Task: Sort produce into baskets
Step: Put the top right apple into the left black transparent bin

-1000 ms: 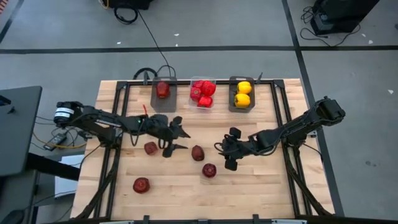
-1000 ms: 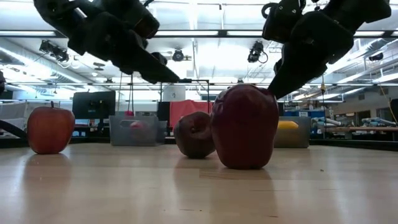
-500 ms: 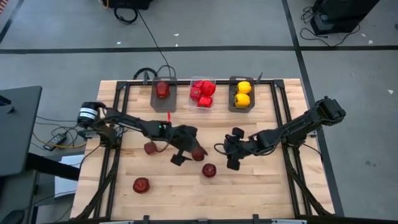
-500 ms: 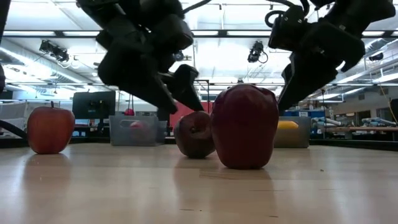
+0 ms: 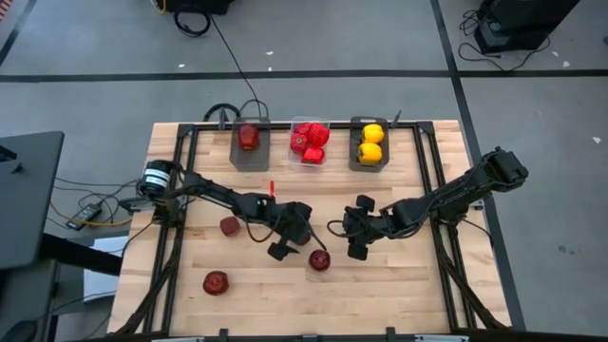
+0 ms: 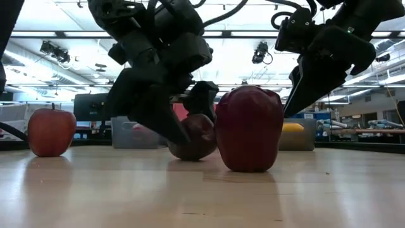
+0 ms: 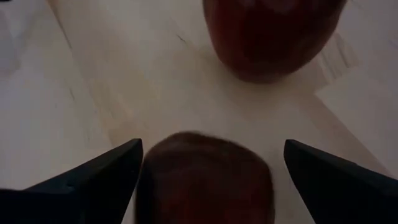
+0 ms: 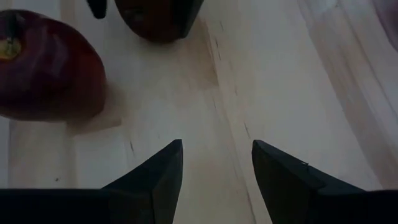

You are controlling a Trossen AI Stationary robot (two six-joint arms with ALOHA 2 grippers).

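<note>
My left gripper is open at the table's middle, low over a dark maroon apple that rests on the table; its fingers stand on either side of it. A second maroon apple stands just nearer and to the right. Two more apples lie to the left. My right gripper is open and empty, hovering to the right of these. At the far edge stand a grey basket with one apple, a clear basket with red peppers and a grey basket with yellow peppers. My left gripper straddles the maroon apple from above, slanting from the table's left. One finger lies close against the apple's side and the other stands apart from it. I cannot tell whether the near finger touches. The apple sits on the table.
The second apple stands close ahead of my left fingers and also shows in the right wrist view. Bare wood lies under my right gripper and along the table's near right.
My left gripper has gone toward the table's right edge and down, from beside the leftward apple to over the maroon apple at the middle, its fingers now on either side of it. The apple between my left fingers has shifted and tipped a little; the other apples have stayed in place.
</note>
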